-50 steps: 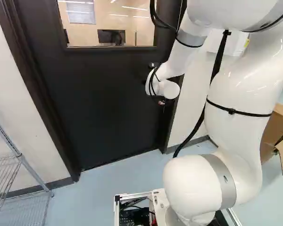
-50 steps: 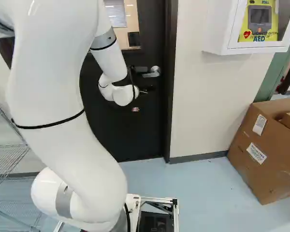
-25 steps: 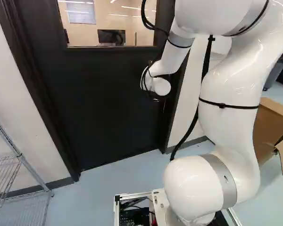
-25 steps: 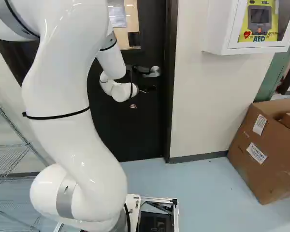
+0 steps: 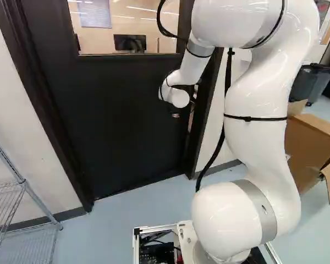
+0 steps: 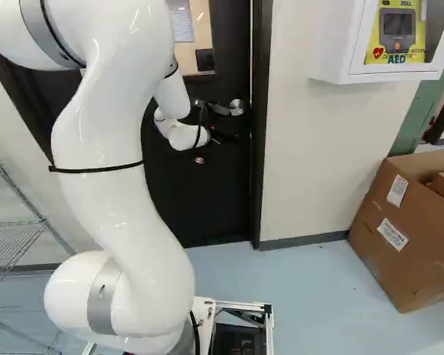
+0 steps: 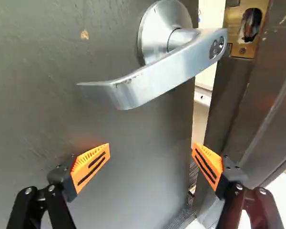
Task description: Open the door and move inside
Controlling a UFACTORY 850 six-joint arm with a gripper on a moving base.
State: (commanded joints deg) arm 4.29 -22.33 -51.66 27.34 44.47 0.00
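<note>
The dark door (image 5: 126,115) stands slightly ajar, with a narrow bright gap along its handle side. My gripper (image 6: 219,136) is close to the door, just below the lever handle (image 6: 237,107). In the wrist view the gripper (image 7: 151,149) is open, its orange pads wide apart with nothing held between them. Ahead of the fingers, clear of both pads, is the silver handle (image 7: 152,78), its lever tilted. One finger is in front of the door face; the other stands over by the gap and the door frame (image 7: 245,109), which bears a brass strike plate (image 7: 247,28).
A wire shelf (image 5: 25,184) is by the wall at the left of the left base view. Cardboard boxes (image 6: 411,229) are on the floor to the right, and a white AED cabinet (image 6: 385,75) hangs on the wall beside the door frame.
The arm has reached farther forward, its wrist moving with the door. The door has swung away from its frame, opening a gap at the handle side. The base has stayed still.
</note>
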